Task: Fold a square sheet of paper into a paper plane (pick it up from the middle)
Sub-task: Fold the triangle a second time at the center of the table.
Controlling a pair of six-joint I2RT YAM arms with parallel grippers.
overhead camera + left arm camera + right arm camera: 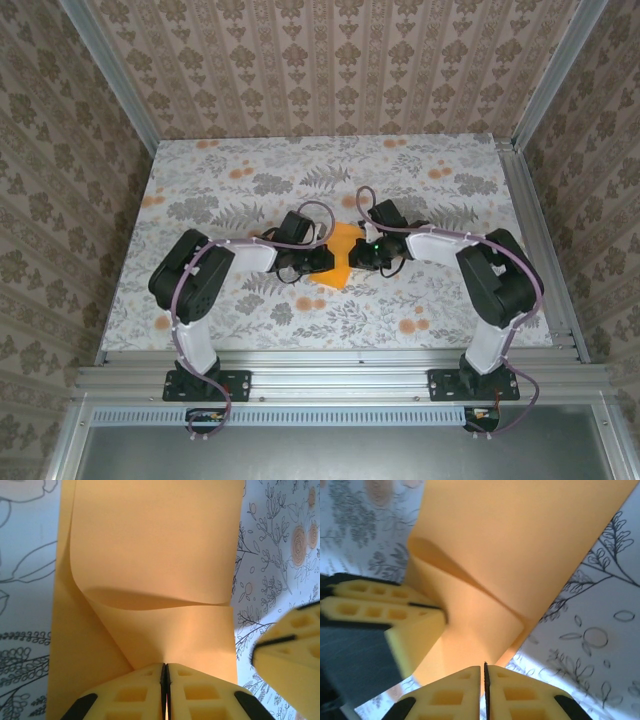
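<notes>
1. Two grippers meet over the middle of the table (450, 300), well apart from every edge and corner, with the square sheet of paper (344, 243) between them
2. Left gripper (165, 666): its jaws are pressed together and an orange layer runs straight in between the tips, so I judge that it pinches the sheet by a thin edge
3. Right gripper (484, 667): its jaws stand together too, with a hairline slit between them; the paper reaches its tips, but I cannot tell whether it has hold of any
4. The sheet is part folded: one layer lies flat on the floral cloth (280, 535), while another bows up in a soft, unpressed curve
5. Step in hand, as I judge it: bringing a flap over to set a crease. To do it well, line up the free edge with the layer beneath before pressing. One gripper should pin the paper flat while the other draws the flap across, low and slow, because thin paper will likely buckle or tear if pulled hard
6. Press the crease from its middle outward, so the bow flattens without a skewed line
7. No brand, label or writing can be read anywhere; the paper is plain and the cloth carries printed leaves and flowers
</notes>
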